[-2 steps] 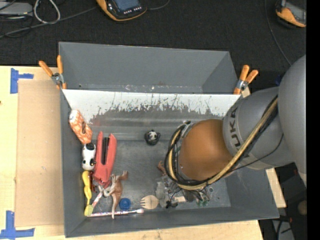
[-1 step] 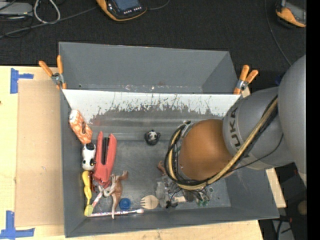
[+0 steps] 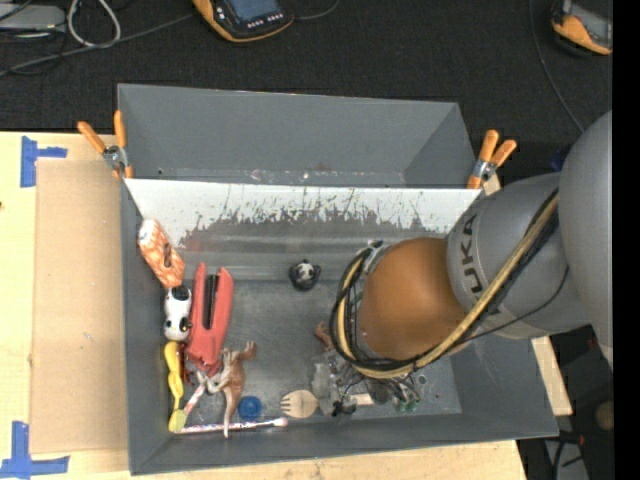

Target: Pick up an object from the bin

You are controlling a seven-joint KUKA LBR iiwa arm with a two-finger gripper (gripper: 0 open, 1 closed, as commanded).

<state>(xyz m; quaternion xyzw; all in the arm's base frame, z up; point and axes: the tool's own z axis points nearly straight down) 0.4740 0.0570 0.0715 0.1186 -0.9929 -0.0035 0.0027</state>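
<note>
The grey arm [image 3: 510,258] bears the black letters "UKA"; nothing else can be read.

Counted in the grey bin [image 3: 290,148]: one small dark ball [image 3: 303,274]; one red clip-shaped piece [image 3: 210,313]; one orange-and-white patterned toy [image 3: 160,253]; one black-and-white figure [image 3: 178,314]; one yellow piece [image 3: 175,368]; one brown toy animal [image 3: 234,370]; one blue round cap [image 3: 249,406]; one pale spoon-shaped piece [image 3: 298,403]; one thin pink-and-white stick [image 3: 235,425]. Small bits beneath the arm [image 3: 520,258] left uncounted, partly hidden.
</note>
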